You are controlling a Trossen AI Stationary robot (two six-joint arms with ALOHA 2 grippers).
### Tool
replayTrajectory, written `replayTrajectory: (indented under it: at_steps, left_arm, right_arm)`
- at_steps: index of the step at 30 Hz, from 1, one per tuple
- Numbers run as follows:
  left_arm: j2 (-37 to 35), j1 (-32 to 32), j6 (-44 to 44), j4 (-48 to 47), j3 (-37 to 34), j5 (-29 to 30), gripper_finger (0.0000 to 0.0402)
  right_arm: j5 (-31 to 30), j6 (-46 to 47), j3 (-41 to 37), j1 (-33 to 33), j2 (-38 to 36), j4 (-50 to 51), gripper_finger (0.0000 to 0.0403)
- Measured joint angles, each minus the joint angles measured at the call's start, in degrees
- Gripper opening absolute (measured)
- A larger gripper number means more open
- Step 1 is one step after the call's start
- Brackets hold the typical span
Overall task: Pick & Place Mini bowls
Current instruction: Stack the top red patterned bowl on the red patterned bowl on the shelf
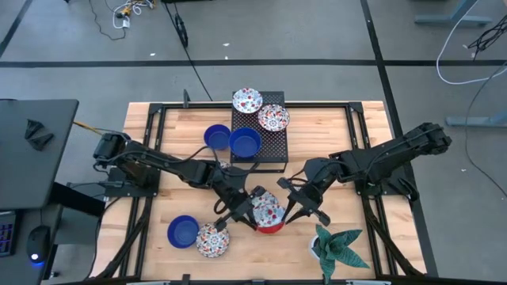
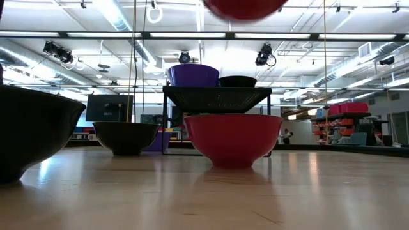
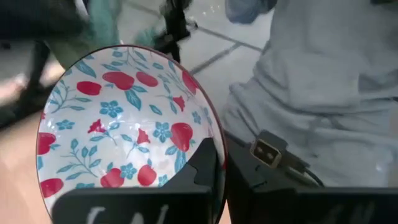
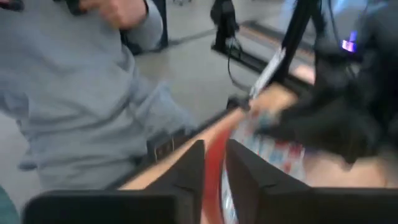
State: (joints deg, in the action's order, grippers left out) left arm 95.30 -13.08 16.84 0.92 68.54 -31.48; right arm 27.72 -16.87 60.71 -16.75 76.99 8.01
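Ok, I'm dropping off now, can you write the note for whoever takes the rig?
Left hand: shut on the rim of the held floral bowl, which is off the table.
Right hand: at the same rim.
Rack: two floral bowls and a blue bowl; second blue bowl beside it.
Front left: third blue bowl, a floral bowl.
Left to do: set the held bowl down; where is unclear.

And here we are in a robotics lab, an open industrial hall. The pale butcher-block wooden counter (image 1: 333,138) sits in a black metal frame on a grey concrete floor (image 1: 317,32) crossed with dark tape lines, loose cables trailing across it. Across the low view, long fluorescent ceiling lights (image 2: 121,16) run beside exposed silver ducts (image 2: 38,52), and black cameras on ceiling mounts (image 2: 264,55) look down. A dark computer monitor (image 2: 108,107) stands behind, red storage bins (image 2: 348,108) shelved far right.
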Motion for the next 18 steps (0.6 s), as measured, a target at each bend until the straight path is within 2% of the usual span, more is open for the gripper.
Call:
replayTrajectory:
  at_steps: [4, 7, 11, 14, 18]
  left_arm:
    - [0.1, 0.0, -1.7, -0.1, 0.0, 0.4, 0.0013]
    - [-0.1, -0.1, -3.4, -1.1, 0.0, 3.0, 0.0013]
    - [-1.8, -0.5, -3.8, -6.5, 2.3, 6.7, 0.0013]
    - [-3.1, -1.4, -2.7, -15.9, 7.5, 13.3, 0.0014]
    - [-3.3, -2.4, -2.2, -33.8, 18.8, 30.1, 0.0013]
  right_arm:
    - [-0.1, -0.2, 0.0, 0.4, -1.5, -2.0, 0.012]
    - [-0.9, -0.5, 0.0, 0.4, -5.0, -0.9, 0.0146]
    - [-9.8, 1.9, 0.0, -1.0, -10.4, 5.5, 0.0155]
    - [-17.9, 4.9, 0.0, -2.7, -13.1, 11.8, 0.0151]
    - [-25.1, 10.1, -1.6, -5.2, -13.8, 15.1, 0.0137]
